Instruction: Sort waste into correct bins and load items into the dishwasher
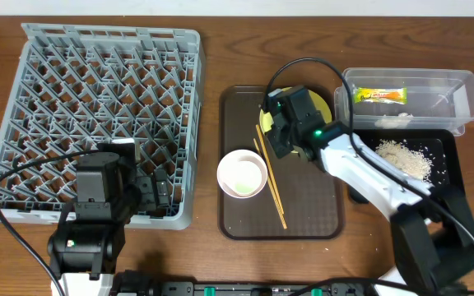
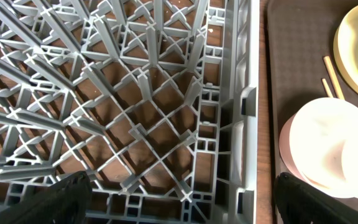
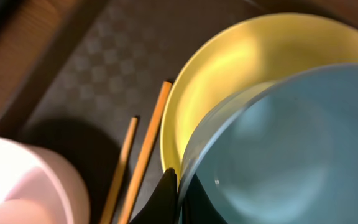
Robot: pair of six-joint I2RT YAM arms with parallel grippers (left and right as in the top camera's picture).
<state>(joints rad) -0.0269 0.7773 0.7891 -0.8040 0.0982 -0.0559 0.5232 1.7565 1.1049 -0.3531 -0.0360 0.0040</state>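
Note:
My right gripper (image 3: 178, 186) is shut on the rim of the light blue bowl (image 3: 291, 143), one finger inside and one outside. The bowl sits over the yellow plate (image 3: 229, 68) on the brown tray (image 1: 303, 205). From overhead, the right gripper (image 1: 280, 136) hides the blue bowl, and only an edge of the plate (image 1: 326, 105) shows. The white bowl (image 1: 243, 173) and the chopsticks (image 1: 271, 181) lie on the tray's left part. My left gripper (image 2: 182, 193) hangs open over the near right corner of the grey dish rack (image 1: 97, 115), holding nothing.
At the far right a clear tub (image 1: 459, 90) holds the green-and-orange wrapper (image 1: 378, 95) and a white scrap (image 1: 393, 122). In front of it, the black tray (image 1: 453, 164) carries rice crumbs (image 1: 406, 156). Cables loop over the rack and the plate.

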